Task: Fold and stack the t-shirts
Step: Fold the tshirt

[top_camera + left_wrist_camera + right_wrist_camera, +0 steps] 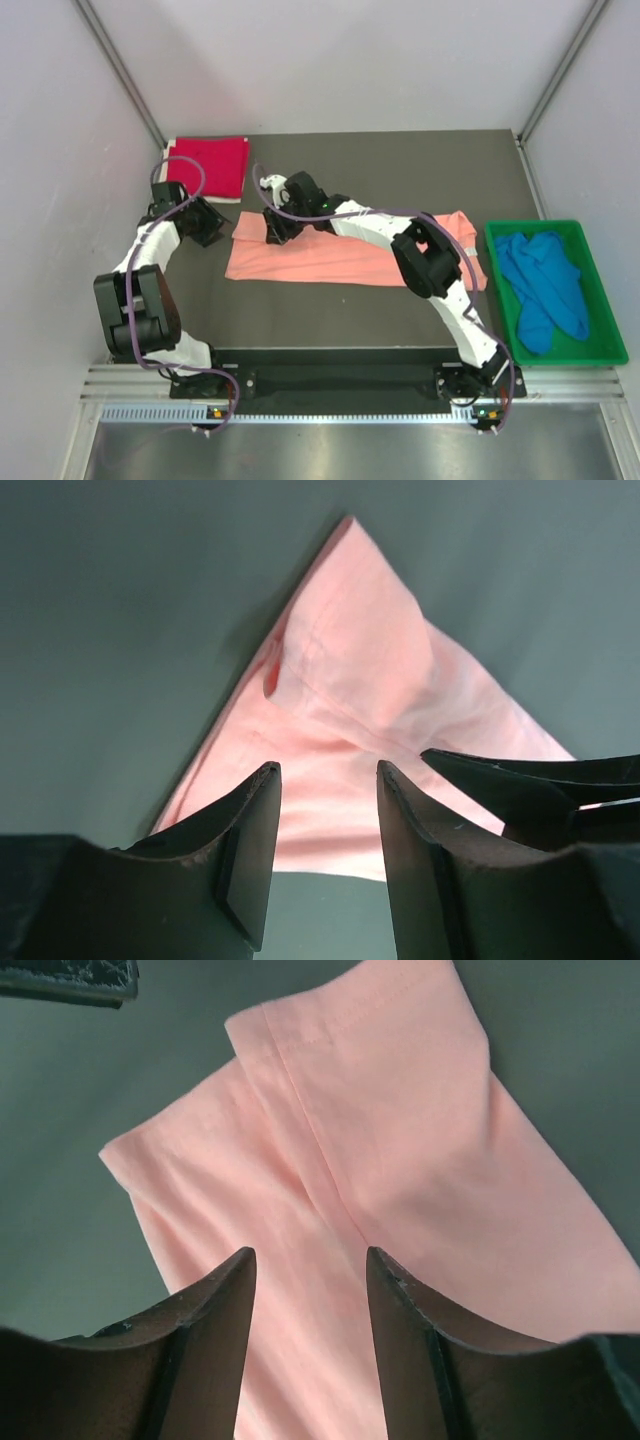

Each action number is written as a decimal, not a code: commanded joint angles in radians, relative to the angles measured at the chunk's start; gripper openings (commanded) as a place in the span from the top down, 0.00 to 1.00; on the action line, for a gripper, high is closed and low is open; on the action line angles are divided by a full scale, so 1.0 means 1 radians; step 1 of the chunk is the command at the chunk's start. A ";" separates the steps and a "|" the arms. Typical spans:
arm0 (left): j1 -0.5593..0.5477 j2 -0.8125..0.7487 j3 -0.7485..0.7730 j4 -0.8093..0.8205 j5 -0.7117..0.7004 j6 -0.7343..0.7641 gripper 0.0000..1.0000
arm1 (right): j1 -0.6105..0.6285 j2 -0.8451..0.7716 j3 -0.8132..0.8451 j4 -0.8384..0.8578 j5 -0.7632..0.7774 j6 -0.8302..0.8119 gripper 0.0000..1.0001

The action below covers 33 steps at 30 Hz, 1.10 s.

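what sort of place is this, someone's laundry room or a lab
Most likely a robotics lab cell, not a home: bare pale walls box in a dark table, the left arm and right arm are bolted to a metal rail, and a blue t-shirt lies in a green tray.

place: robot lab test cell | signs: plain white walls (330, 60) enclose a dark table (400, 170) | robot arms (440, 290) bolted by an aluminium rail (560, 385) at its near edge
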 commanded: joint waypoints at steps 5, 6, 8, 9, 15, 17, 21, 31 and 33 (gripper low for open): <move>-0.027 -0.014 -0.050 0.053 0.001 -0.021 0.52 | 0.014 -0.208 -0.102 0.005 0.170 0.051 0.56; -0.027 -0.016 -0.060 0.054 -0.010 -0.024 0.52 | 0.012 -0.233 -0.115 -0.010 0.218 0.074 0.55; -0.026 -0.020 -0.093 0.085 -0.036 -0.038 0.53 | 0.006 -0.320 -0.172 -0.029 0.361 0.157 0.52; -0.029 -0.020 -0.104 0.103 -0.037 -0.046 0.53 | 0.003 -0.352 -0.195 -0.053 0.408 0.191 0.51; -0.027 0.063 -0.097 0.172 -0.019 -0.086 0.53 | -0.129 -0.592 -0.367 -0.320 0.596 0.591 0.47; -0.027 0.084 -0.089 0.192 -0.014 -0.095 0.53 | -0.207 -0.685 -0.456 -0.375 0.611 0.685 0.46; -0.027 0.113 -0.074 0.212 -0.019 -0.098 0.53 | -0.348 -0.865 -0.634 -0.405 0.635 0.749 0.46; -0.032 0.193 -0.023 0.252 0.024 -0.121 0.55 | -0.711 -1.000 -0.774 -0.722 0.705 0.958 0.49; -0.032 0.196 -0.018 0.252 0.022 -0.121 0.57 | -0.745 -0.979 -0.786 -0.791 0.685 0.992 0.48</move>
